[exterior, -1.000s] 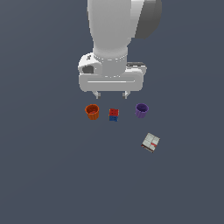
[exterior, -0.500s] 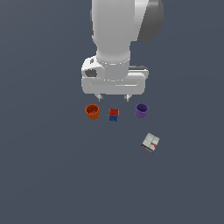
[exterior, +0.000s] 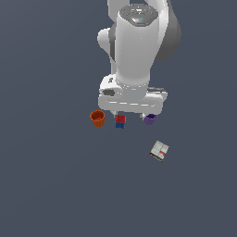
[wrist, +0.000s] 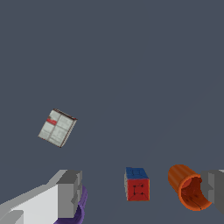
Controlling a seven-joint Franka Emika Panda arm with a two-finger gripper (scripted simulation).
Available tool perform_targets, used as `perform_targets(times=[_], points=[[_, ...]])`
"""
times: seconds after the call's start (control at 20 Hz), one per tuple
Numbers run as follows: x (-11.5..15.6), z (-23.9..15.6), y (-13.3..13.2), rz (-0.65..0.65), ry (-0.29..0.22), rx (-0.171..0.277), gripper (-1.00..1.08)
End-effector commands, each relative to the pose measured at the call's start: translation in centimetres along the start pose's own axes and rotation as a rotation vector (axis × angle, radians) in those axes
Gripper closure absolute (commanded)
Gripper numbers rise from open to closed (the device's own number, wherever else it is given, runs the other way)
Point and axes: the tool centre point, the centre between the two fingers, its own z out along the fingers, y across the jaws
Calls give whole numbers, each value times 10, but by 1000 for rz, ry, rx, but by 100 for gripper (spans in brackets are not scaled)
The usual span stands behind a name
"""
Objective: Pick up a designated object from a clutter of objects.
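The whitish-grey flat box (exterior: 159,150) with red stripe marks lies on the grey floor toward the exterior view's right, apart from the other items; it also shows in the wrist view (wrist: 57,127). The orange cup (exterior: 97,118), the red-and-blue cube (exterior: 120,121) and the purple cup (exterior: 149,120) stand in a row. My gripper (exterior: 131,114) hovers over this row, open and empty, with its fingers (wrist: 70,194) wide apart. In the wrist view the cube (wrist: 137,184) sits between the fingers, the orange cup (wrist: 189,187) by one finger, the purple cup (wrist: 79,205) partly hidden behind the other.
The floor (exterior: 55,185) is plain dark grey. The white arm body (exterior: 134,60) rises above the gripper and hides part of the floor behind the row.
The gripper and arm have moved toward the exterior view's right and a little lower, now partly covering the purple cup. The objects have not moved.
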Motion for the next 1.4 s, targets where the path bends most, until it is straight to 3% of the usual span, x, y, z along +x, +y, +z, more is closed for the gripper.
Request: perform_targets(times=[0.0, 0.65, 1.35], points=[[5, 14, -13, 36, 0, -2, -92], [18, 98, -88, 240, 6, -8, -92], [7, 183, -158, 429, 9, -5, -92]])
